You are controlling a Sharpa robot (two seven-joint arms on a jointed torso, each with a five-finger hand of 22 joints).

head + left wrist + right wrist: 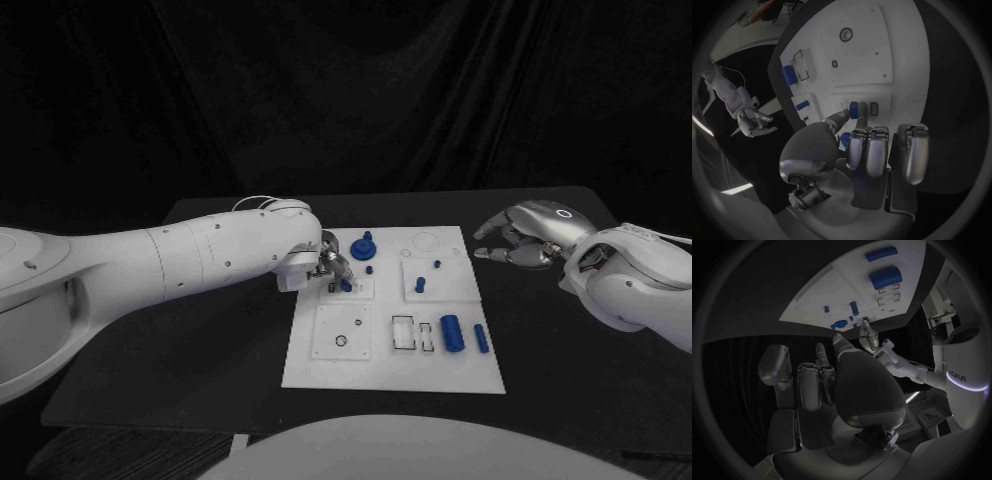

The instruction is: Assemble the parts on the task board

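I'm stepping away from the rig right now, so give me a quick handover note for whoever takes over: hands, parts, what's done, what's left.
Left hand: over the task board, fingers at a small blue part by the slots; whether it holds the part cannot be told.
Right hand: off the board's right edge above the table, holding nothing, fingers curled.
Parts: a blue knob piece and a small peg stand on the board; two blue cylinders lie at its near right.
Done: some pieces look seated.
Left: the loose cylinders, and likely the part at the left hand.
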